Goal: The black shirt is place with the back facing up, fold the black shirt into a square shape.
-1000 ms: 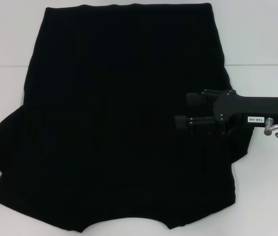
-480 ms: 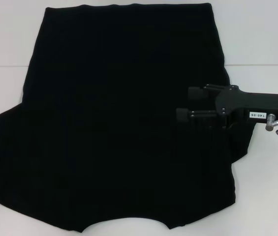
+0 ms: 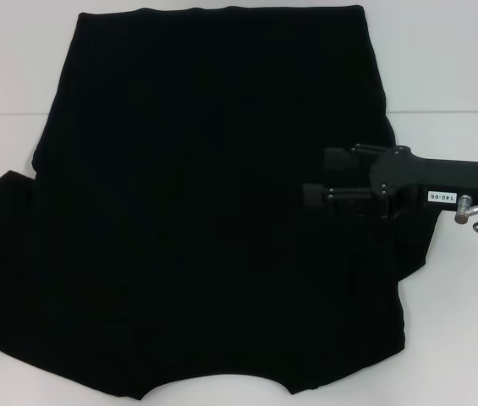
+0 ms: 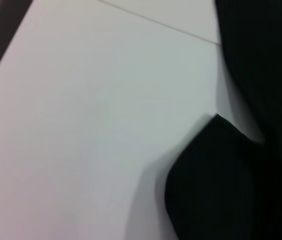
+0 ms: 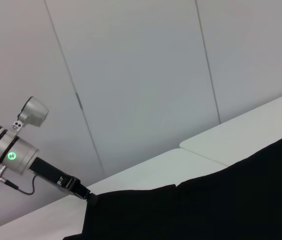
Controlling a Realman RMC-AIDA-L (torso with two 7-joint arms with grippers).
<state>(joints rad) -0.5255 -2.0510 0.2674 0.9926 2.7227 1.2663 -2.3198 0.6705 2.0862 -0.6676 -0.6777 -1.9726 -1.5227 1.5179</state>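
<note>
Across the white tabletop [image 3: 442, 68] lies the matte black shirt [image 3: 205, 211], soft and flat, its curved neckline at the near edge. Over its right side the hard black right claw [image 3: 315, 176] hovers, fingers parted. Left claw [image 5: 86, 196] grips the shirt's raised left edge.
</note>
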